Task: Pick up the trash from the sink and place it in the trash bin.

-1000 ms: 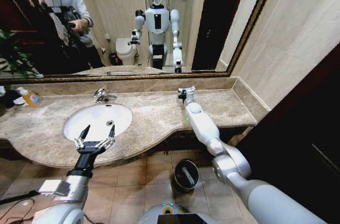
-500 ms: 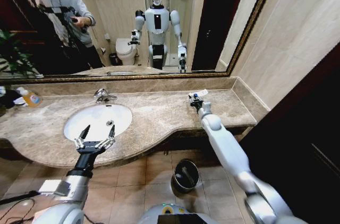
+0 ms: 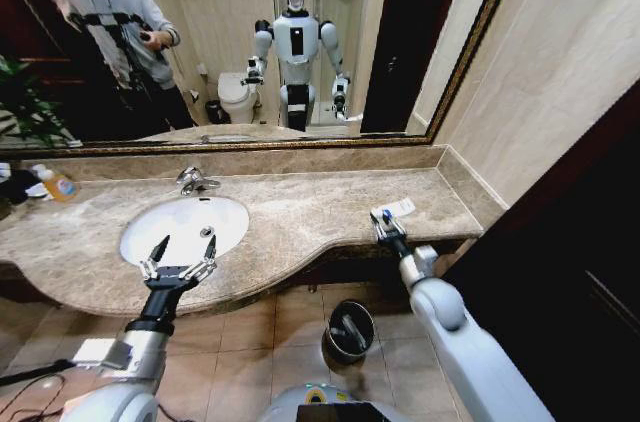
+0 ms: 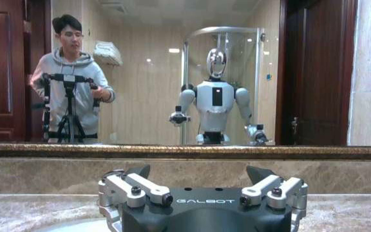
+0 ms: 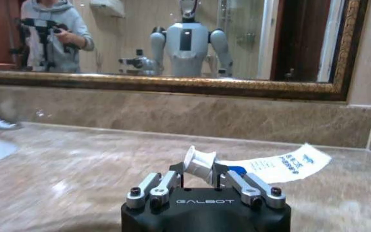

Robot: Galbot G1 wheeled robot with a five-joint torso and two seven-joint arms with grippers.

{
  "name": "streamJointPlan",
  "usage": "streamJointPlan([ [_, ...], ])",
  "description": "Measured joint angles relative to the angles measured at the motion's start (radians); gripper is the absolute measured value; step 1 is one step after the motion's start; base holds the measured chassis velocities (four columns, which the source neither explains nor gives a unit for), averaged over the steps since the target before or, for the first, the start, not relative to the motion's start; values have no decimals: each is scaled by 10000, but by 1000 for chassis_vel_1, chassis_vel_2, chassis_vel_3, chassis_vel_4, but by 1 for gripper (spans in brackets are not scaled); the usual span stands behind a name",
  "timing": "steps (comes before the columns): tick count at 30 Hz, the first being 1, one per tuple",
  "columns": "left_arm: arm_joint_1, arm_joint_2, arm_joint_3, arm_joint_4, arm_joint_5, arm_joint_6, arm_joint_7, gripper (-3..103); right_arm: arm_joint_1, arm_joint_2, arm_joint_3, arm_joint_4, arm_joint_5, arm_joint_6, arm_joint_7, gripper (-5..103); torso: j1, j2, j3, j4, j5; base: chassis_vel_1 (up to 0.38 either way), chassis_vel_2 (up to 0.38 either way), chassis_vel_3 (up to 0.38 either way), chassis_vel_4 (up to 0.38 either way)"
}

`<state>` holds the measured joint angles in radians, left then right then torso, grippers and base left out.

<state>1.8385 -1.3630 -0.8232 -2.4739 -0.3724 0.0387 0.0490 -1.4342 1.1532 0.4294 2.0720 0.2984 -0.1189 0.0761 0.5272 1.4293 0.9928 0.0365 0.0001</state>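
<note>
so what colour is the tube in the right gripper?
White with blue print, best in the right wrist view: tube pinched in the right gripper.

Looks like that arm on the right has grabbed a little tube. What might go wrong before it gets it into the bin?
The right gripper pinches the white-and-blue tube only by one end, so it might slip and fall on the counter or floor. The trash bin is narrow and sits on the floor below the counter edge, so a drop from above could miss it. The left gripper, open at the sink rim, looks out of the way.
</note>
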Motion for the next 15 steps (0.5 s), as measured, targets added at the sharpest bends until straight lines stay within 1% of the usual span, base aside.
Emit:
streamJointPlan([
  [1,0,1,0,1,0,0,0,100,-319,56,-119,122,-152,129,-36,27,0,0,0,0,-1,0,0,0,0],
  [2,0,0,0,0,0,0,0,100,-573,109,-284,149,-330,297,-115,27,0,0,0,5,0,0,0,0,0],
  [4,0,0,0,0,0,0,0,100,-683,134,-317,156,-416,384,-142,27,1,-1,1,7,1,0,0,0,0],
  [7,0,0,0,0,0,0,-2,100,-1993,549,-413,47,-1249,1260,-310,27,4,-1,2,3,-2,0,0,0,0],
  [8,0,0,0,0,0,0,-2,100,-1993,549,-413,47,-1249,1260,-310,27,4,-1,2,3,-2,0,0,0,0],
  [10,0,0,-1,1,0,0,-2,100,-2623,781,-386,-128,-1648,1745,-356,27,3,0,1,3,-1,0,0,0,0],
  [12,0,0,0,0,0,0,-2,100,-2806,840,-366,-198,-1756,1881,-367,27,2,0,1,2,-2,0,0,0,0],
  [15,0,0,-1,1,0,0,-2,100,-3287,1040,-329,-611,-2156,2320,-400,27,2,0,1,3,-3,0,0,0,0],
])
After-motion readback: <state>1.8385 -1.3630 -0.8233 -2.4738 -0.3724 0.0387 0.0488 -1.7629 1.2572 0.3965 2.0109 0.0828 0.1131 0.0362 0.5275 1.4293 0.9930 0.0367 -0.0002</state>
